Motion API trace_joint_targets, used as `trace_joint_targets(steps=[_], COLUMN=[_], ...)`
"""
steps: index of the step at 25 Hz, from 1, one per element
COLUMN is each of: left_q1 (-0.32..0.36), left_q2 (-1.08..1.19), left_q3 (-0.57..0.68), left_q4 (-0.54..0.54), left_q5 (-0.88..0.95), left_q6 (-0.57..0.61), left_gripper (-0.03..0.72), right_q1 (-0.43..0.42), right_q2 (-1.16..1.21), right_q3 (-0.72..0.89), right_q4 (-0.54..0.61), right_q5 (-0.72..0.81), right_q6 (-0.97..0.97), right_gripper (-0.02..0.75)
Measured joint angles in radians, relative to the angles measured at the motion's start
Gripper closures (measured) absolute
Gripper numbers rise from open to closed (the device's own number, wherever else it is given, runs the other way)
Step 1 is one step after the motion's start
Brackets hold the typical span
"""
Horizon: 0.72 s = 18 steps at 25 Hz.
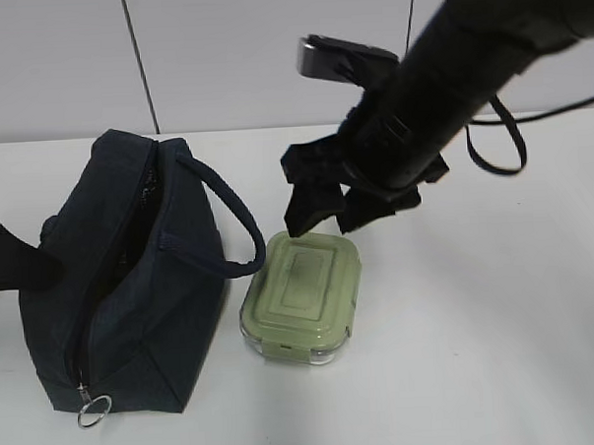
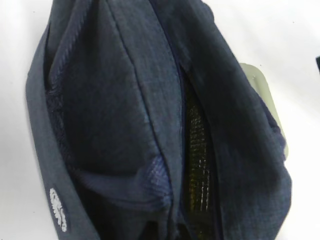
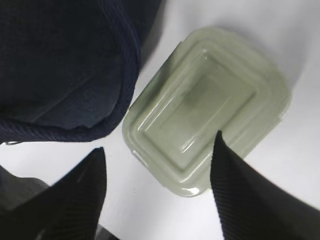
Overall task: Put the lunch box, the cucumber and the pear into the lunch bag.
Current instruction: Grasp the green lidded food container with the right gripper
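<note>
Lunch box [image 1: 302, 297], lower centre; right gripper [image 1: 338, 209] spread above it, empty. Left gripper shut, at the bag. Risk: fingers snag bag [image 1: 122, 270] strap [image 1: 226, 218].

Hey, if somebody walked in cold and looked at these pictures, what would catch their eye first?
Probably the big navy lunch bag on the left of the white table, its zipper gaping open on top. Right beside it sits the green-lidded lunch box, with the right claw hovering open just above its far edge.
</note>
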Motion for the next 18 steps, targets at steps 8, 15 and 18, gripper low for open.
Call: trace_joint_targets(steps=[8, 15, 18], left_q1=[0.000, 0.000, 0.000], left_q2=[0.000, 0.000, 0.000], left_q3=[0.000, 0.000, 0.000], left_q4=[0.000, 0.002, 0.002], left_q5=[0.000, 0.000, 0.000], left_q6=[0.000, 0.000, 0.000], left_gripper=[0.687, 0.687, 0.687], right_q1=[-0.167, -0.167, -0.167], right_q2=[-0.025, 0.006, 0.055], right_q3=[0.290, 0.311, 0.311], right_q4=[0.578, 0.676, 0.679], right_q5=[-0.131, -0.196, -0.199], right_q6=[-0.378, -0.388, -0.384], right_gripper=[0.233, 0.233, 0.234])
